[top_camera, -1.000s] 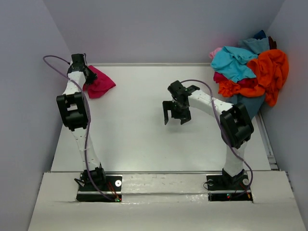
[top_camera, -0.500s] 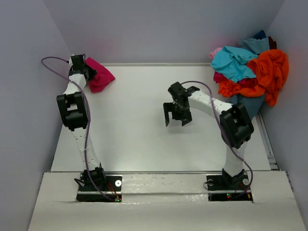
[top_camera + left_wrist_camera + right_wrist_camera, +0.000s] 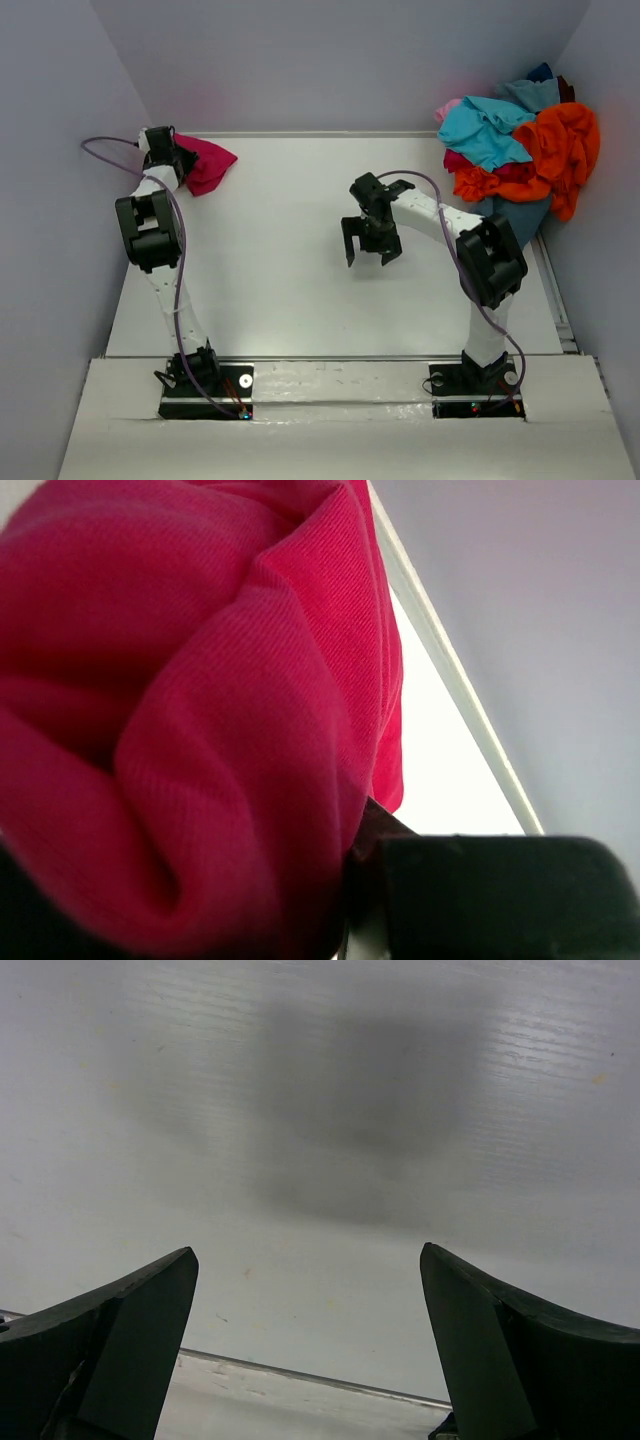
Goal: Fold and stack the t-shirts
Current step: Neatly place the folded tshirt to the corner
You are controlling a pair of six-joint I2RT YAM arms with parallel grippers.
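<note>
The left pincer (image 3: pixel 172 156) pinches a bunched crimson shirt (image 3: pixel 206 163) at the far left corner of the tabletop (image 3: pixel 280 300). The cloth trails from it to the right, towards the middle. In the left wrist view the crimson shirt (image 3: pixel 200 730) fills more than half the picture in thick folds, and one dark finger (image 3: pixel 480 890) shows at the bottom edge against it. Whether the cloth rests on the tabletop or hangs clear of it cannot be told.

The right pincer (image 3: pixel 368 257) is spread wide and holds nothing, pointing down above bare tabletop near the middle. Its wrist view shows both fingers (image 3: pixel 120 1345) far apart over its own shadow.

The other shirts lie in a pile (image 3: pixel 515 150) at the far right corner: orange (image 3: pixel 565 140), turquoise (image 3: pixel 485 130), pink (image 3: pixel 448 108) and dark blue (image 3: pixel 540 72).
</note>
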